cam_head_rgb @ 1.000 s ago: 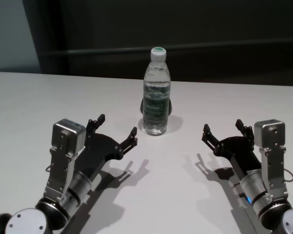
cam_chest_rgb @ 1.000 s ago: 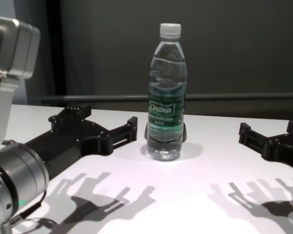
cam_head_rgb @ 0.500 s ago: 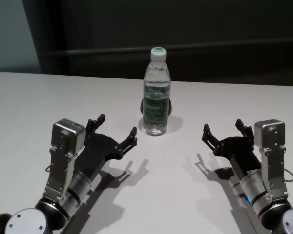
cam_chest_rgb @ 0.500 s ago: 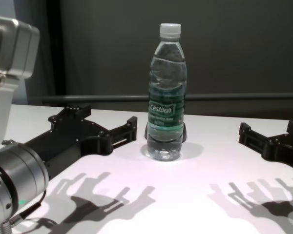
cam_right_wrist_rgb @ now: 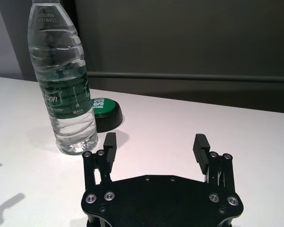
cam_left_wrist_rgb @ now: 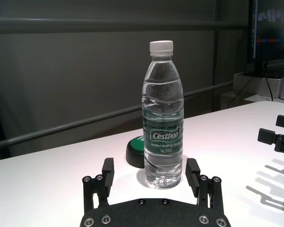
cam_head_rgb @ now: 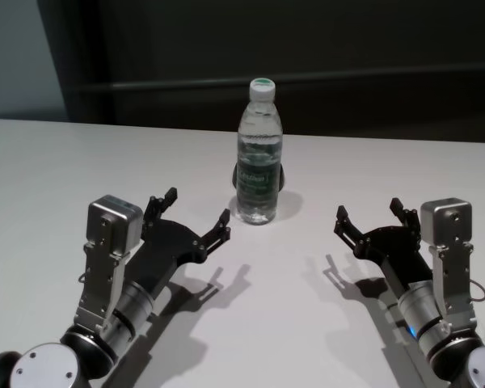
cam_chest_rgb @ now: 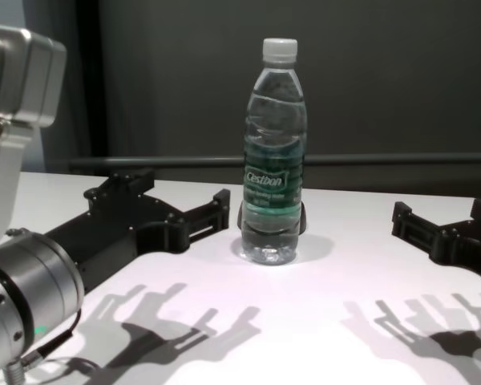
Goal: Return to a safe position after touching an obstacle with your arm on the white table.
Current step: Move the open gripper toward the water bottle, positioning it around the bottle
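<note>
1. The bottle [cam_head_rgb: 259,153] stands upright in the middle of the white bench [cam_head_rgb: 48,170].
2. The left claw [cam_head_rgb: 197,220] is spread wide, empty, near the bottle.
3. The right claw [cam_head_rgb: 369,217] is spread wide too, farther off.

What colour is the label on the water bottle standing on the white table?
Green with white "Cestbon" lettering; the water bottle's label reads clearest in the left wrist view.

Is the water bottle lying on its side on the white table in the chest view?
No, the water bottle stands upright on the white table, white cap on top, between the two open grippers.
</note>
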